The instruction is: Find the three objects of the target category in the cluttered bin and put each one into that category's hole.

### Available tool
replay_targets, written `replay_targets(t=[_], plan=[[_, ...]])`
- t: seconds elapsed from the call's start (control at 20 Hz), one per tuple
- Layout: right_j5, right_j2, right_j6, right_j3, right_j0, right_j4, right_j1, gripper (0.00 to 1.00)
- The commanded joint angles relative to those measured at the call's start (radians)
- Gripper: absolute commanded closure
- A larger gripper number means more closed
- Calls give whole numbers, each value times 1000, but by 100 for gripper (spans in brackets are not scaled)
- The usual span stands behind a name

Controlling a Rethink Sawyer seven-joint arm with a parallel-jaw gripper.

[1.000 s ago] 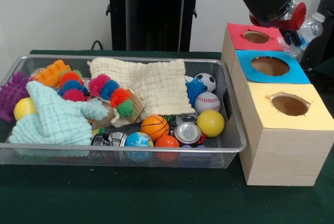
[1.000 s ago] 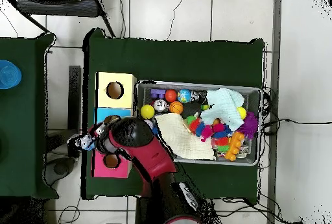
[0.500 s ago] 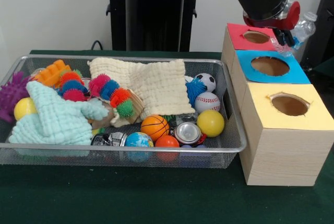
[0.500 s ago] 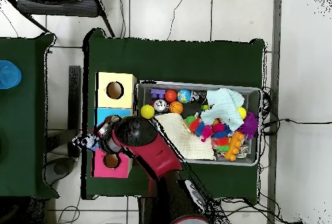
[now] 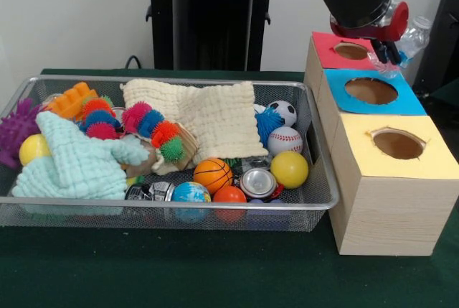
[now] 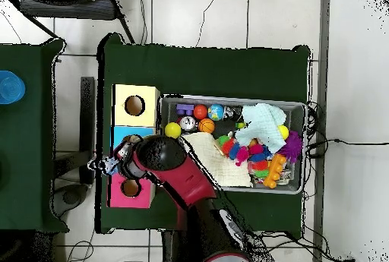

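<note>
Hovering beside the red-topped wooden box, the black gripper is seemingly clamping a clear plastic bottle, undelivered.

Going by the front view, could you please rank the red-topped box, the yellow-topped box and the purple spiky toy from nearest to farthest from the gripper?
1. Red-topped box, right beside the gripper at the far right.
2. Yellow-topped box, nearer the camera in the same row.
3. Purple spiky toy, at the bin's far left end.
</note>
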Motion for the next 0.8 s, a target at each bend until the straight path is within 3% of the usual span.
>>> replay_targets(t=[0.05,0.8], plan=[[-6,62,111,-91,-47,-23,70,100],[149,12,209,-284,-53,-148,124,100]])
